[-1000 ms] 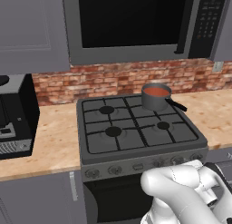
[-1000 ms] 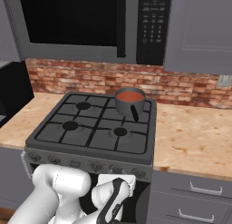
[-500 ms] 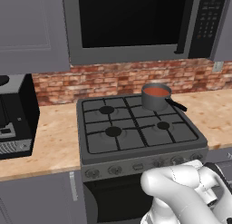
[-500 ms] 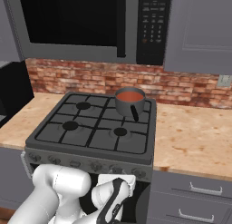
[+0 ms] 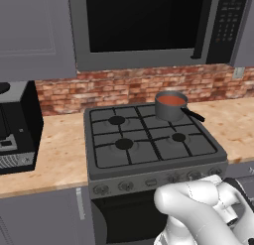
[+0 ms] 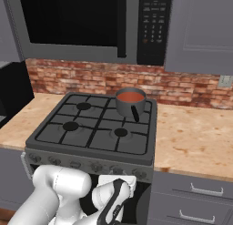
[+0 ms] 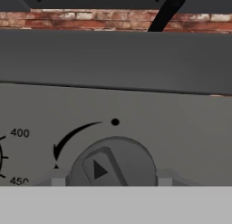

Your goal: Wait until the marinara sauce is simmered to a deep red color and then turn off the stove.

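The marinara sauce (image 5: 171, 99) (image 6: 130, 96) shows as an orange-red disc in a grey saucepan (image 5: 167, 111) on the back right burner of the stove (image 5: 149, 162) (image 6: 91, 134). Its black handle (image 6: 134, 112) (image 7: 165, 12) points toward the front. Low against the stove's front panel, my gripper (image 7: 111, 178) (image 6: 119, 183) is shut on a round grey knob (image 7: 115, 164), with one fingertip on each side of it. The knob's ridge leans a little left of the black dot above it. From the left base view my own arm hides the hand.
A black-windowed microwave (image 5: 144, 26) (image 6: 82, 19) hangs over the stove. A black coffee machine (image 5: 15, 125) stands on the left counter. Wood-look counter (image 6: 191, 137) runs along the right, with grey drawers (image 6: 195, 206) below. More knobs (image 5: 149, 182) line the front panel.
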